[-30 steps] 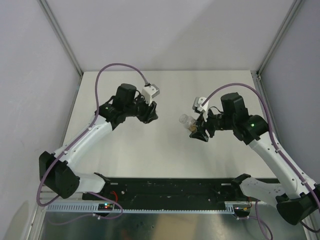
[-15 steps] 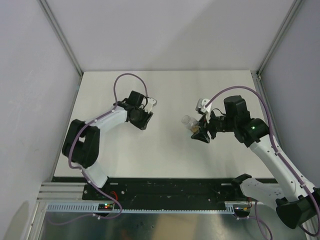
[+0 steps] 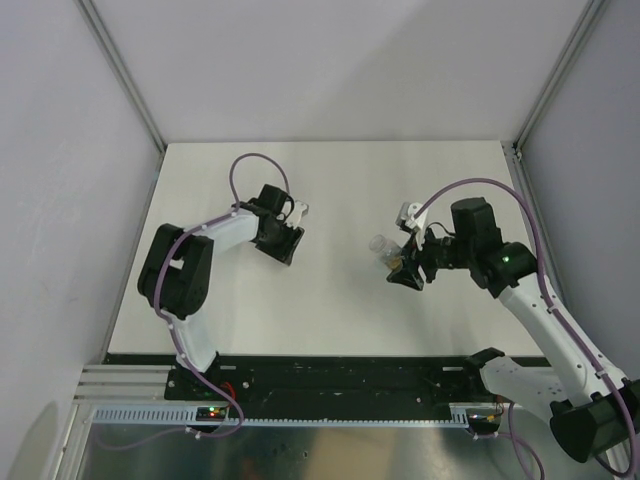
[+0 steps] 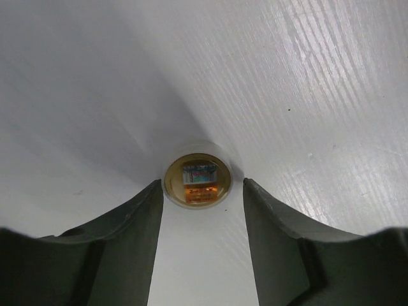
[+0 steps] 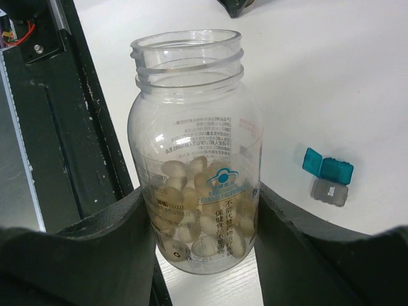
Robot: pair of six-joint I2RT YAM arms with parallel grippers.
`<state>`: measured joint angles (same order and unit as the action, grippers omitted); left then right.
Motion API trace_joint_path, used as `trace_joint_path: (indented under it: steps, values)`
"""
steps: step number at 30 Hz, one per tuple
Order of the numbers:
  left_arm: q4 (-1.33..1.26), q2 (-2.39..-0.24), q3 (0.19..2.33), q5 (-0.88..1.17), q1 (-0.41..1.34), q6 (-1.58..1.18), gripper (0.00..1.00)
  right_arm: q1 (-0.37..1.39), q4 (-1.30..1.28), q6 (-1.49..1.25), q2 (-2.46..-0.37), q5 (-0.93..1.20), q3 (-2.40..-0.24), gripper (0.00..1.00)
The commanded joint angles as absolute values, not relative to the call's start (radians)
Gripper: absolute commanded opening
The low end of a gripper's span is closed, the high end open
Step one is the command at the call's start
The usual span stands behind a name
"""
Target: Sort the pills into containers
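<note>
Your left gripper [image 4: 201, 191] is down at the white table [image 3: 330, 190], left of the middle. Its two dark fingers [image 4: 127, 223] are spread to either side of the bottle's small round cap with a gold-coloured inside. You see the cap face-on in the left wrist view, right at the fingertips. The left finger meets its rim and a thin strip of table shows by the other, so you cannot tell whether the jaws are pressing it.

Your right gripper [image 5: 201, 194] is clamped on a clear plastic bottle [image 5: 194, 153] with a threaded, uncapped mouth. The bottle's lower part is filled with pale oval pills [image 5: 191, 220]. From overhead, the bottle sits right of the table's centre, well apart from the left gripper.

The small teal-blue and grey box with its hinged flap [image 5: 327, 173] lies on the table beside the bottle, apart from it, with the flap open.
</note>
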<state>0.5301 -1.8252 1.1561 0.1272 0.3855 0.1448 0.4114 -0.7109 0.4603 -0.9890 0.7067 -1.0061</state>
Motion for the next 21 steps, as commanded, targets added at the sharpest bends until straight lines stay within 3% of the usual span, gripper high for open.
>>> trace_joint_path:
  steps: [1,6,12,21]
  values:
    - [0.524,-1.851,1.194,0.152,0.382,0.115,0.59,0.393,-0.659,0.453,-0.963,0.729,-0.985,0.00]
    - [0.525,-1.843,1.188,0.158,0.382,0.113,0.64,0.379,-0.644,0.448,-0.960,0.734,-0.959,0.00]
    - [0.524,-1.791,1.181,0.183,0.381,0.123,0.78,0.361,-0.629,0.449,-0.955,0.734,-0.924,0.00]
    - [0.547,-1.524,1.214,0.329,0.382,0.132,0.98,0.363,-0.601,0.460,-0.962,0.700,-0.925,0.00]
